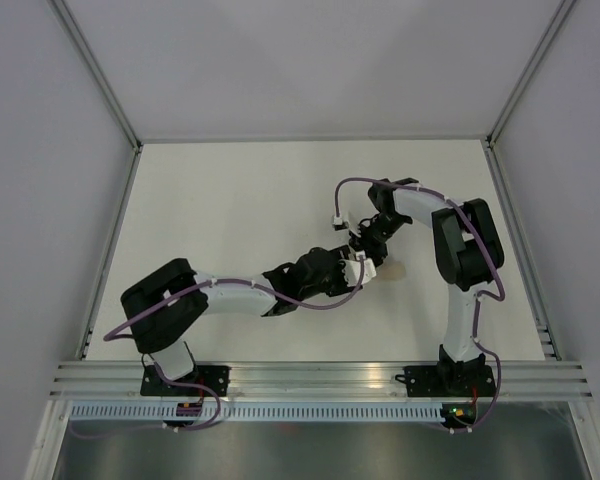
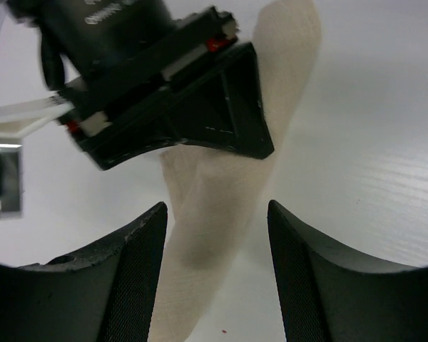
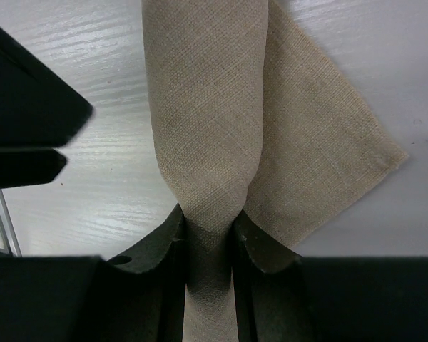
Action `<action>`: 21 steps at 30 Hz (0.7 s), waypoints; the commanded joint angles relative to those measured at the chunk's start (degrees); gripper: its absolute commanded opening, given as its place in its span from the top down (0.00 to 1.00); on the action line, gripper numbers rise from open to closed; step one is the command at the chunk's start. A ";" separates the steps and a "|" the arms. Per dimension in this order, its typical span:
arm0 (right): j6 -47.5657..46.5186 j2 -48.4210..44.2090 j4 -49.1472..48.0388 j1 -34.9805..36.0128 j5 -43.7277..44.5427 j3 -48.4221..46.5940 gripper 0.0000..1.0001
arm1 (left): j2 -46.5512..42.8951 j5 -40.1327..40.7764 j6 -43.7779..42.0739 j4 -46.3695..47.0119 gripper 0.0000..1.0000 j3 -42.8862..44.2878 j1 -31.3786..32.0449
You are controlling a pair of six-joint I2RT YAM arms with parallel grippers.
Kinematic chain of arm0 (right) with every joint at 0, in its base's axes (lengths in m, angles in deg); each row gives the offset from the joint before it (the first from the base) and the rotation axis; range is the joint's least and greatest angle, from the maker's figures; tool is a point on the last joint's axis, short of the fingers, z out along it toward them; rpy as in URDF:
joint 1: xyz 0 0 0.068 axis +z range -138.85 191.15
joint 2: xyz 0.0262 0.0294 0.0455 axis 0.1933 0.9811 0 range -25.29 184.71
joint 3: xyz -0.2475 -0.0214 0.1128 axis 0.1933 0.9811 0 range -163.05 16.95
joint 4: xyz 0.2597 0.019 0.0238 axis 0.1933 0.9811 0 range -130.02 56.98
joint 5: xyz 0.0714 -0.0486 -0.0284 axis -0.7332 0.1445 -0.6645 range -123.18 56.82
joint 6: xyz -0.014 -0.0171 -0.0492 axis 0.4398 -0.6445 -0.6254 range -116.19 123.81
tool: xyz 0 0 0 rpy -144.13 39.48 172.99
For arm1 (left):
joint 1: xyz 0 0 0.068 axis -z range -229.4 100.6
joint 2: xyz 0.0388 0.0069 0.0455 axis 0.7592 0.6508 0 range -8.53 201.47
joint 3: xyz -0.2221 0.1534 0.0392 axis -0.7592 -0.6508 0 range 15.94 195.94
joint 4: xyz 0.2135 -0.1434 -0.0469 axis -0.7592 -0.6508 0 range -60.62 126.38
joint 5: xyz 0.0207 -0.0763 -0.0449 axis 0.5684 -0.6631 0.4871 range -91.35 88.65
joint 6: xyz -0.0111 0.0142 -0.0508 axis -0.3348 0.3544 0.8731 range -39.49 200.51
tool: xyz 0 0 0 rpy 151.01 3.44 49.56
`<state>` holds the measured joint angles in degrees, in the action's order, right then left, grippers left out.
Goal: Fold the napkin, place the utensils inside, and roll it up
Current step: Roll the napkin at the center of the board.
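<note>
Rolling is the step in hand, by my reading. The plain beige-tan cloth napkin (image 3: 207, 92) is gathered into a narrow band rather than lying as a flat square, with one loose triangular flap spreading toward 3 o'clock in the right wrist view.

The right gripper (image 3: 209, 222) has its jaws pinched tight partway along that band. The left gripper (image 2: 215, 211) has its jaws spread apart, one on each side of the band and not touching it.

The napkin lies on the white worktop (image 1: 230, 200) right of centre. From above, only a small beige patch peeks out at about 4 o'clock from where the two grippers meet. Its long axis runs from 12 to 6 o'clock in the right wrist view and from 1 to 7 o'clock in the left wrist view. From above, too little of it shows to tell which way it points.

The slim yellow-bladed, black-handled knife is not visible in any view, so I cannot tell whether it sits inside the cloth.

The next move probably calls for the left jaws to close on the band, so that it is held in two places while the loose flap is wound in.
</note>
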<state>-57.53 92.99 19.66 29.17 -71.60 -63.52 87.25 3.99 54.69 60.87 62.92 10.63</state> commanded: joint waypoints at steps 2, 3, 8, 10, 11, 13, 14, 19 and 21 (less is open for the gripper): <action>-2.64 6.34 0.17 0.35 4.40 1.02 0.94 | 5.01 3.36 -12.75 -2.43 0.36 4.08 1.67; -2.64 6.52 0.43 0.35 4.31 0.67 0.93 | 5.72 2.92 -14.07 -2.60 0.36 4.43 1.67; -2.64 7.40 0.96 0.35 4.22 0.14 0.93 | 10.03 1.95 -16.89 -5.85 0.29 8.30 1.76; -2.56 7.58 1.14 0.35 4.31 -0.39 0.94 | 11.79 1.86 -18.29 -6.04 0.29 8.74 1.76; -2.64 7.93 1.49 0.35 4.31 -0.48 0.93 | 12.23 1.86 -18.65 -5.69 0.29 8.92 1.76; -2.56 8.11 1.58 0.35 4.31 -0.74 0.94 | 13.72 1.69 -19.44 -6.64 0.29 10.14 1.41; -2.55 8.19 1.67 0.35 4.31 -0.74 0.94 | 14.16 1.51 -19.61 -7.08 0.29 10.58 1.23; -2.38 8.81 2.11 0.35 4.31 -1.45 0.94 | 15.83 -2.26 -17.95 -12.70 0.35 13.31 -0.35; -2.47 9.07 2.46 0.35 4.31 -1.71 0.94 | 16.18 -5.06 -16.89 -15.60 0.41 14.54 -1.31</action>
<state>-57.42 96.53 24.49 28.88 -72.69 -67.54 101.88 3.51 38.84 51.14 74.81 10.70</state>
